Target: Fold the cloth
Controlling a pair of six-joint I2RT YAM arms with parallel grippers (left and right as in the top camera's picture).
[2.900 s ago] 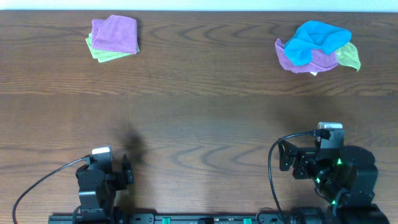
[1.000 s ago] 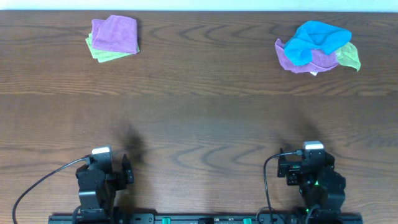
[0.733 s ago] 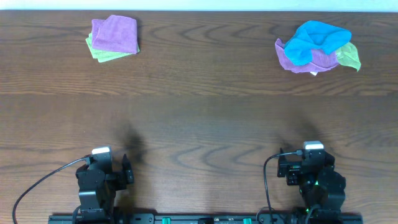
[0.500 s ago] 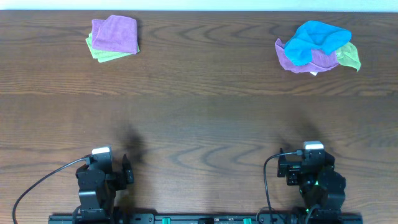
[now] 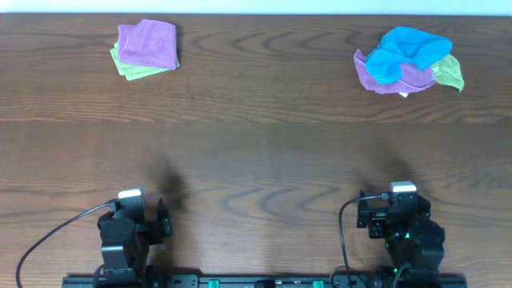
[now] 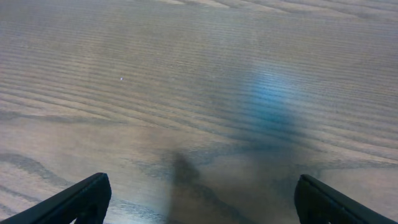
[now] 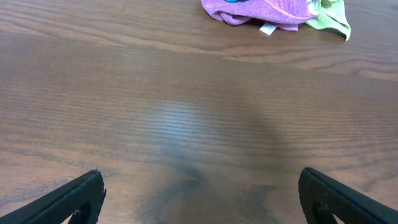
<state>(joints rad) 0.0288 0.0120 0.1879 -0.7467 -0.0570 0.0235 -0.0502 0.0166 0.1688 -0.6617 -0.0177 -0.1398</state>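
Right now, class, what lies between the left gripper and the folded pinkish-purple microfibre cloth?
Nothing: the overhead view shows only bare brown wooden table between the left gripper and the pinkish-purple microfibre cloth.

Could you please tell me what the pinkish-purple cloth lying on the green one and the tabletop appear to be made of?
The pinkish-purple cloth looks like soft, matte fabric, possibly microfibre: it has a fuzzy surface and rounded edges. The tabletop looks like dark wood or wood-look laminate with a slight sheen: it shows grain lines and soft reflections.
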